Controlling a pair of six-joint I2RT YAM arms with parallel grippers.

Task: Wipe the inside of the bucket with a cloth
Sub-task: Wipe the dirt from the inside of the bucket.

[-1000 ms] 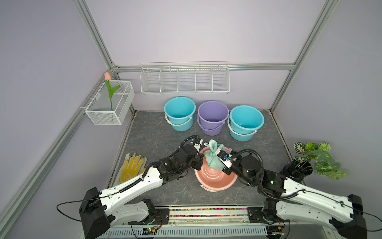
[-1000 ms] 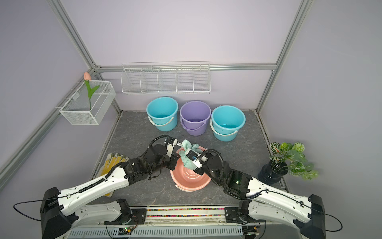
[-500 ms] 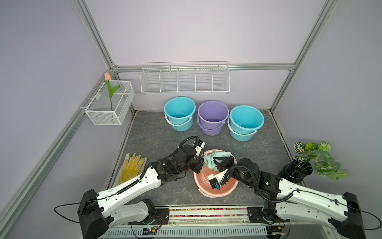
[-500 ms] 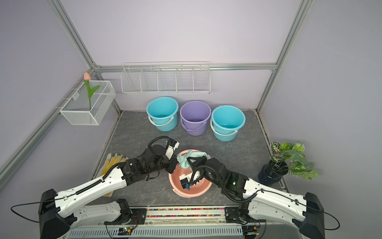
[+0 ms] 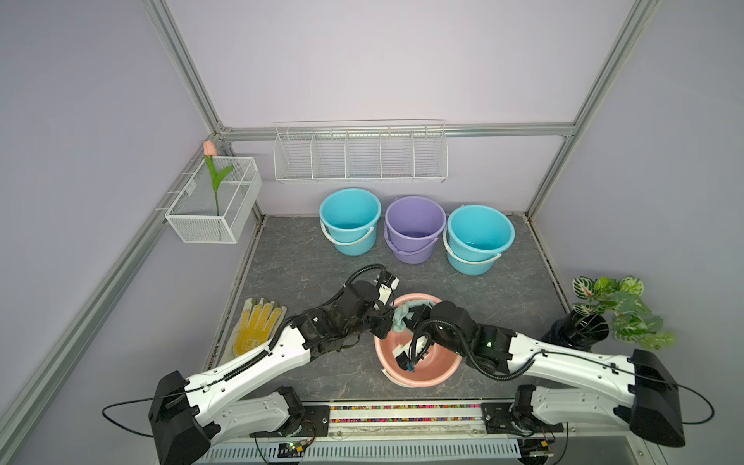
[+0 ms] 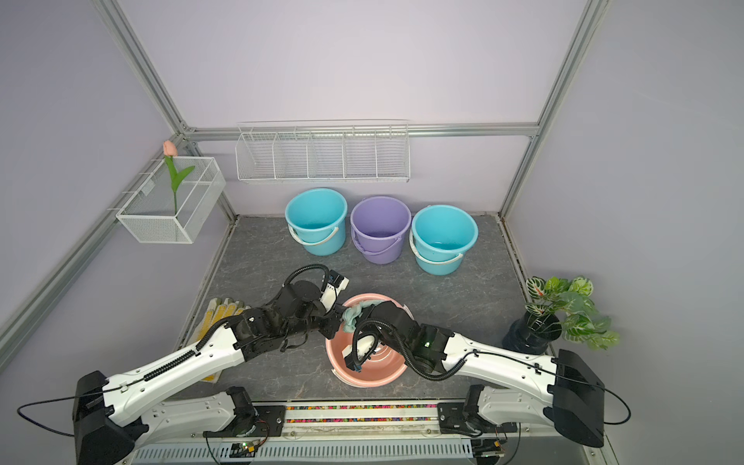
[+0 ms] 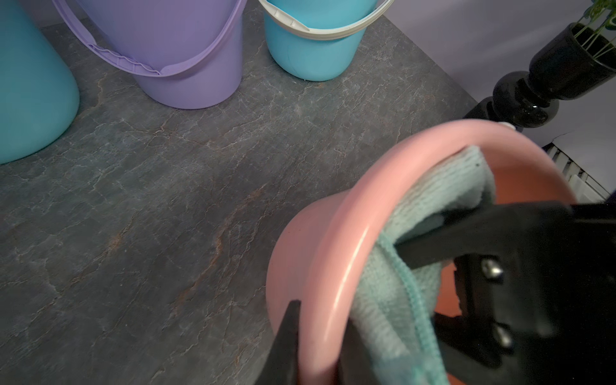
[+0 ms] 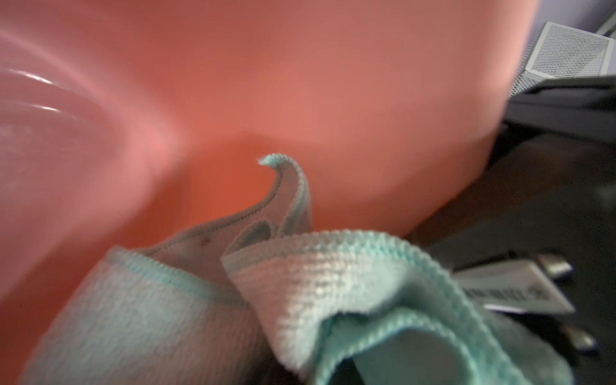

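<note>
A pink bucket [image 5: 439,364] [image 6: 378,362] stands tilted at the front centre of the table. My left gripper [image 5: 383,327] [image 6: 332,328] [image 7: 320,361] is shut on its left rim [image 7: 350,250], one finger outside and one inside. The mint-green cloth [image 5: 402,316] [image 6: 351,317] [image 7: 383,293] [image 8: 333,283] is bunched against the far-left inner wall [image 8: 300,100], just below the rim. My right gripper [image 5: 416,315] [image 6: 364,315] reaches into the bucket, shut on the cloth. Its black fingers [image 7: 483,230] press into the cloth. In the right wrist view the cloth hides the jaws.
A turquoise bucket [image 5: 350,227], a purple bucket [image 5: 414,229] and a second turquoise bucket [image 5: 479,237] line the back. A yellow-dotted glove [image 5: 253,326] lies left. A potted plant [image 5: 604,318] stands right. Wire baskets hang on the back wall [image 5: 360,155] and left wall [image 5: 213,205].
My right gripper came down with the cloth from above the rim into the bucket, against its far-left wall. The left gripper kept its hold on the rim.
</note>
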